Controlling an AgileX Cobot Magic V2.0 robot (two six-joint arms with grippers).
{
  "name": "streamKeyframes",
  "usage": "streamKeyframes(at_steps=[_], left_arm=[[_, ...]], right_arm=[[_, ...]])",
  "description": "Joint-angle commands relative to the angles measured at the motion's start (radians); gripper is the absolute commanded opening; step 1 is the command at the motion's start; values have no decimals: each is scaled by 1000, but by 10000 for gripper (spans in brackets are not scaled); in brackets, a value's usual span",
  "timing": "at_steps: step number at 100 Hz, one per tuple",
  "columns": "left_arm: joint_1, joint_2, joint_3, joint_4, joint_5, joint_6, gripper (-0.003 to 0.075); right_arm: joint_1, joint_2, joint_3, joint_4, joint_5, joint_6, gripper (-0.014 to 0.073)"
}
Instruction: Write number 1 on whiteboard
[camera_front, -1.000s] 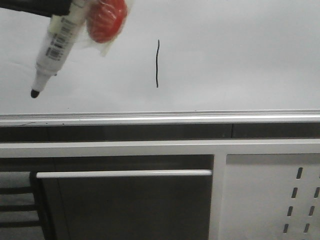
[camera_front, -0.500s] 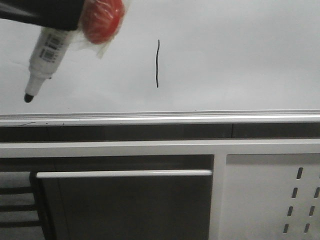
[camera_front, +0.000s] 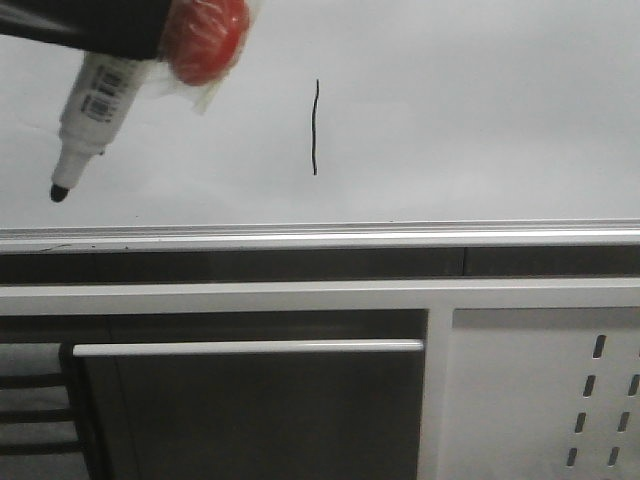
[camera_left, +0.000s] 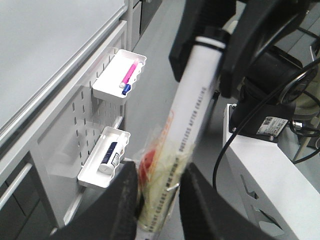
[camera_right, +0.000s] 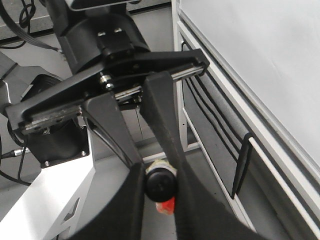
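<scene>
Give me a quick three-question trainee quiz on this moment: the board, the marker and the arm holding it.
1. True or false: a black vertical stroke is on the whiteboard.
2. In the front view, where is the marker pen tip relative to the stroke? A) touching it B) to its left, apart from it C) to its right
3. Fill in: the plastic-wrapped object held against the pen, near the left gripper, is coloured ____.

Key: 1 true; 2 B; 3 red.
</scene>
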Motion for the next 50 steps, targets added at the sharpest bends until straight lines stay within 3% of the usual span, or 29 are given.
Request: streamKeyframes(at_steps=[1,8,17,42,50], left_arm=[[-8,-6,-32,-69,-9,-1,150],[-8,-6,-32,-69,-9,-1,106],[-8,-6,-32,-69,-9,-1,-22],[-8,-13,-32,-69,-40,-1,-20],[-8,-20,-32,-69,-75,-5,-20]], right_arm=[[-1,-7,-37,60,-4,-6,-44],[-1,-7,-37,60,0,-6,-44],[-1,-7,-37,60,0,-6,-44],[-1,-7,-37,60,-8,-6,-41],[-1,-7,-37,60,-9,-6,-1]])
